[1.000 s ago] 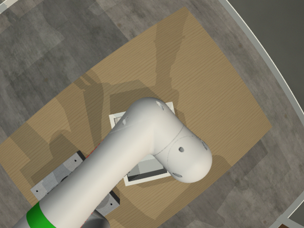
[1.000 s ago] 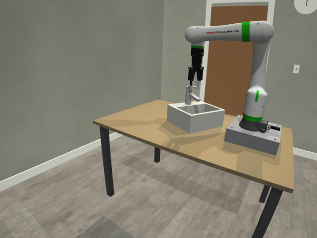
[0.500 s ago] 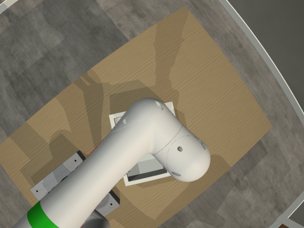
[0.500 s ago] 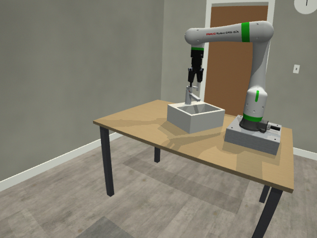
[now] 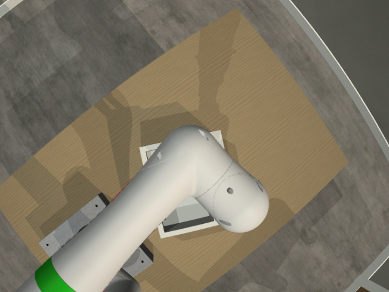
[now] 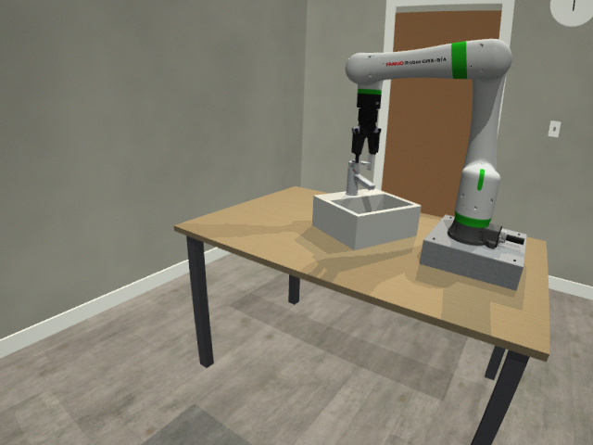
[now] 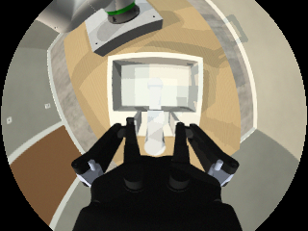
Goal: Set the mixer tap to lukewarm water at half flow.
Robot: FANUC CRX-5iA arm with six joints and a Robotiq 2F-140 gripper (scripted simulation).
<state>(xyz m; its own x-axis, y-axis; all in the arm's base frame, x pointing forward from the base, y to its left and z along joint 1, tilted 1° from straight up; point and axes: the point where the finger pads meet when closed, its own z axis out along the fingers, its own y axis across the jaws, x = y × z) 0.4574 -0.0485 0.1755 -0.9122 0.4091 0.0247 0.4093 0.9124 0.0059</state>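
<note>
A chrome mixer tap [image 6: 353, 178] stands at the back rim of a white sink basin [image 6: 366, 218] on the wooden table. Its lever [image 6: 364, 164] points out over the spout and looks slightly raised. My gripper [image 6: 362, 154] hangs straight down just above the lever, with its fingertips at about the lever's height. In the wrist view the gripper [image 7: 156, 125] is partly open, and the tap [image 7: 156, 142] lies between the two fingers with a gap on each side. The basin [image 7: 157, 87] lies beyond it. In the overhead view my arm hides the tap and the gripper. I see no red or blue dots.
My grey base block [image 6: 473, 256] sits on the table to the right of the basin. In the overhead view only parts of the basin [image 5: 185, 219] show under my arm. A brown door stands behind the table.
</note>
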